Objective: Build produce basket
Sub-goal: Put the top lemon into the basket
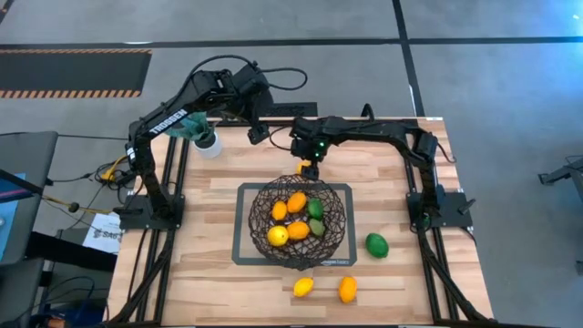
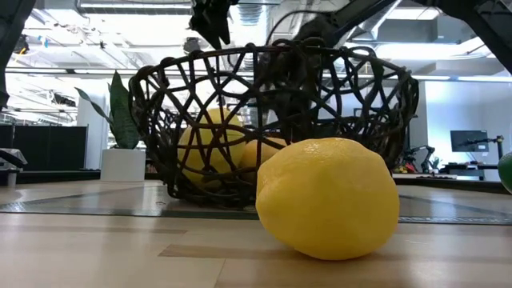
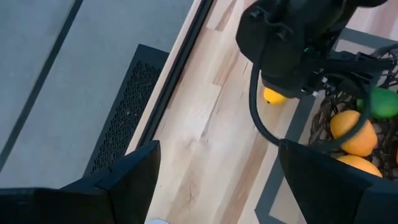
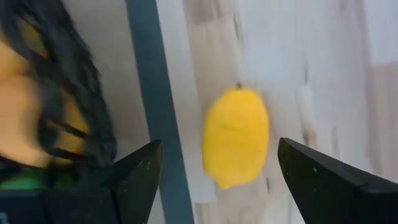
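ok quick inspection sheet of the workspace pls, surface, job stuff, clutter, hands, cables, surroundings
surface: wooden table with a grey-framed mat under the basket
job's things: wire basket on the mat holding about five fruits, orange, yellow and green; outside it, a lime, a lemon and an orange fruit toward the near edge, plus a yellow lemon by the mat's far edge
clutter: potted plant at the far left corner
hands: right hand open, above that far lemon; left hand open, over the far edge, holding nothing
cables: black cable looping off the left arm; wires on the floor to the left
surroundings: grey floor; striped floor marking; papers
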Motion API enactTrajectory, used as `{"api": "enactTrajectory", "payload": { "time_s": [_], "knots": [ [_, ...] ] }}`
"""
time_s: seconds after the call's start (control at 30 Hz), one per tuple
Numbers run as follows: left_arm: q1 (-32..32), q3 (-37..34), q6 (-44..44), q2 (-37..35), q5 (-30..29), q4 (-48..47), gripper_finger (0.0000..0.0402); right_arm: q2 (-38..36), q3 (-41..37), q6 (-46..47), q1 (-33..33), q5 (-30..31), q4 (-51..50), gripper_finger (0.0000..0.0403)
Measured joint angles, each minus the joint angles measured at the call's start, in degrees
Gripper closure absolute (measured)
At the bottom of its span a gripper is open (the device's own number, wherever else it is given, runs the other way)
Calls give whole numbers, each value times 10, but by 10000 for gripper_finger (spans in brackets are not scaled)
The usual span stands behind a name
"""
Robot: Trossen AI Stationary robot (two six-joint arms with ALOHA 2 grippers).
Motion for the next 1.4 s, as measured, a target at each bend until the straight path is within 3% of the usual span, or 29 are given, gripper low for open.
{"api": "enactTrajectory", "payload": {
  "time_s": [0.3,1.03,1.4],
  "knots": [
    [0,0,-4,0,0,-1,91,-9,64,-33,-5,3,-26,68],
    [0,0,-9,0,0,-15,91,-9,-76,-26,-7,-3,102,88],
    [0,0,-9,0,0,-15,91,-9,-79,-10,-8,-7,110,88]
  ]
}}
